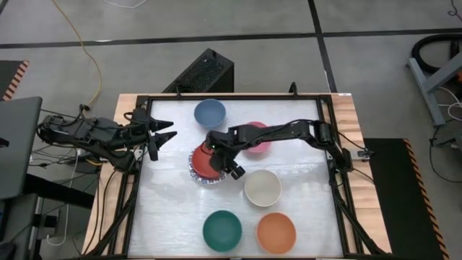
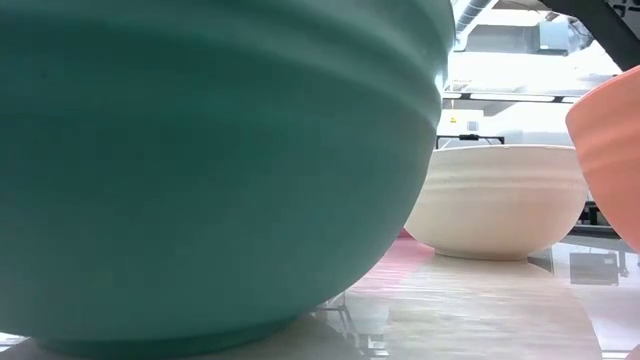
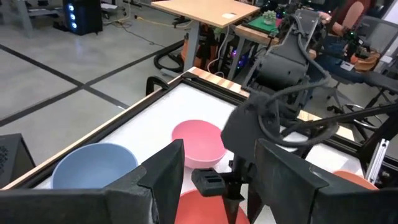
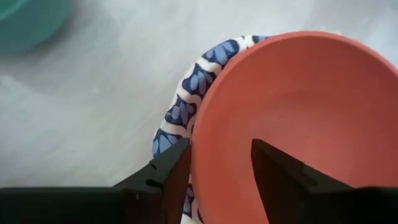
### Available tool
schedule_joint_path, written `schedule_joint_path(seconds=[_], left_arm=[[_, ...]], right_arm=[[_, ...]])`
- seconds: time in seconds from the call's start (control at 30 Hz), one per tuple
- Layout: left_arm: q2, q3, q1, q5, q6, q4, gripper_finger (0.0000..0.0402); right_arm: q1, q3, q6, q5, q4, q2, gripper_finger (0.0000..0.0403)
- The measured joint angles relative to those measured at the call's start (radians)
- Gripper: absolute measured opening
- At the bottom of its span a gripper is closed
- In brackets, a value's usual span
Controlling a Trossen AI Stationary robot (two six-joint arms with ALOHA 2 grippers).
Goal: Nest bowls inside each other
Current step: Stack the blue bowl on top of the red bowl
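Observation:
A red bowl [image 1: 201, 160] sits nested in a white bowl with a blue-patterned rim [image 4: 186, 93] at the table's middle. My right gripper [image 4: 221, 168] is open just above them, slanting down, with one finger inside the red bowl's rim and one outside it. At the table's left edge my left gripper [image 1: 162, 137] waits, open and empty, raised and pointing toward the stack. Standing alone on their bases are a blue bowl [image 1: 210, 113], a pink bowl [image 1: 261, 143] partly under the right arm, a cream bowl [image 1: 262, 188], a green bowl [image 1: 221, 230] and an orange bowl [image 1: 276, 232]. My right gripper straddles the red bowl's rim [image 4: 200, 134] from above at a slant. Its outer finger [image 4: 177, 171] stands close against the rim's outside. Whether it touches the rim, I cannot tell. The bowl rests in the patterned bowl.
A black frame [image 1: 325, 108] borders the white table top. In the low view the green bowl [image 2: 200, 150] fills the foreground, with the cream bowl [image 2: 500, 200] and the orange bowl [image 2: 610, 150] behind. Bare table lies at the left near corner.

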Motion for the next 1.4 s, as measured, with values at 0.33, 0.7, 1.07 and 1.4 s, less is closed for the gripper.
schedule_joint_path(seconds=[0.33,0.7,1.07,1.4], left_arm=[[0.000,0.000,0.000,-0.003,0.007,0.000,0.0185],[0.000,0.000,0.000,-0.087,0.041,0.000,0.0185],[0.000,0.000,0.000,-0.124,0.015,-0.042,0.0185],[0.000,0.000,0.000,-0.132,-0.031,-0.063,0.0185]], right_arm=[[-0.096,0.200,-0.010,-0.039,-0.116,-0.002,0.0188],[-0.226,0.264,-0.010,0.031,-0.162,0.003,0.0185],[-0.290,0.183,-0.103,0.126,-0.081,0.009,0.0188],[-0.290,0.101,-0.162,0.198,0.022,0.024,0.0235]])
